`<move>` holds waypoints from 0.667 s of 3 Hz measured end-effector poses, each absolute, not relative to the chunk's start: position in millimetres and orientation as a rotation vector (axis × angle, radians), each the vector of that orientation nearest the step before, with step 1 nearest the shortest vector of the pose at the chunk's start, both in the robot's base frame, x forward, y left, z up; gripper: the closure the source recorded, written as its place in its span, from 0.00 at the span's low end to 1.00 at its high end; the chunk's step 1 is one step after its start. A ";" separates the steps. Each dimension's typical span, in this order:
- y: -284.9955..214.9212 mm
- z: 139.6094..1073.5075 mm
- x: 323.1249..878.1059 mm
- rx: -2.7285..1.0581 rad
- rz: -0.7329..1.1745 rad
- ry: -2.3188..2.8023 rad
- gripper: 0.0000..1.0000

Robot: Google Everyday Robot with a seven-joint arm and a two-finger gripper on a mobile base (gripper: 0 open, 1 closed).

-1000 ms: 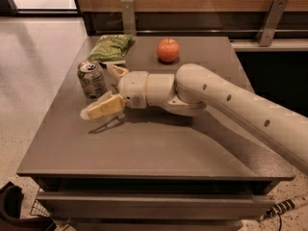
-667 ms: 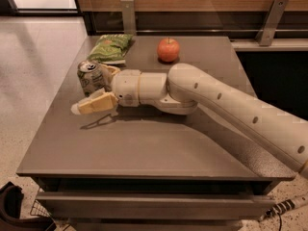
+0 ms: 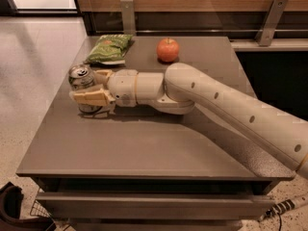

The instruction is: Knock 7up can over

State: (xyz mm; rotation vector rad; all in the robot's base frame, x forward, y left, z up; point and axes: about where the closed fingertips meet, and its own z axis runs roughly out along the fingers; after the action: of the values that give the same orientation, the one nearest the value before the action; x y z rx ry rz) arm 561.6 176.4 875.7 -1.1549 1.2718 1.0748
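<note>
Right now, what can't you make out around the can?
Camera view:
- 7up can: the lower body and label are partly hidden behind the gripper, near the left edge of the table.
- Can's base: flat or tilted, cannot tell, though it shows below the gripper.
- Arm: cut off by the right frame edge.
- Dark object, bottom left: cut off by the corner.

The end effector lies low at the 9 o'clock edge of the desk, its arm reaching in from 4 o'clock. Its fingers stand apart either side of the 7up can — which seems to lean slightly. A green chip bag lies at 11 o'clock, an apple at 12.
</note>
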 end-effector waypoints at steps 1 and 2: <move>178.5 876.3 560.3 -1.158 1.077 1.269 0.83; 180.7 876.9 559.0 -1.161 1.080 1.267 1.00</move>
State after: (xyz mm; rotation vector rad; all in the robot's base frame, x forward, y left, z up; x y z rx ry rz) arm 559.0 180.7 876.9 -1.1611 1.2666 1.0802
